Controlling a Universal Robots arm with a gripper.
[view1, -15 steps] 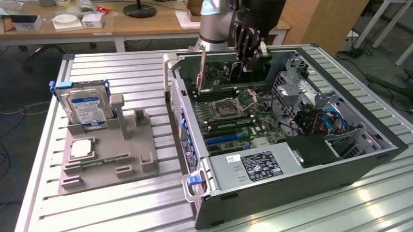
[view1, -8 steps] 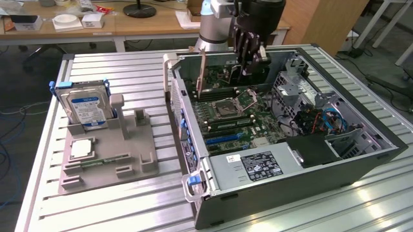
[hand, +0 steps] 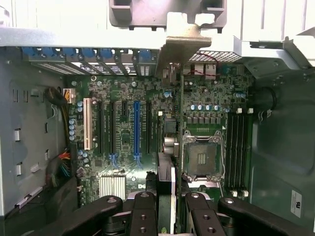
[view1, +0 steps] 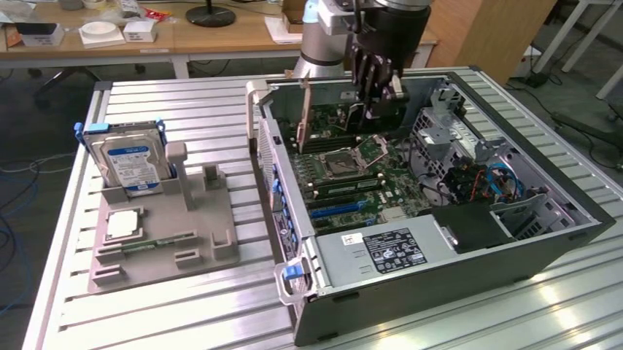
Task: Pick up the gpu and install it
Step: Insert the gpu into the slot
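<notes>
Dark and slim, the flat rectangular gpu circuit card sits clamped edge-on between the fingers of the black metal gripper. Its long axis runs parallel to the green motherboard's long blue plastic slot, which lies below the hand, just beside the card rather than under it.

gpu | thin dark card, metal bracket at far end | upright, edge-on | over motherboard slots, inside case

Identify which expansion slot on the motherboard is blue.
The long blue slot, standing between black slots; the only other coloured one is the white slot.
</notes>
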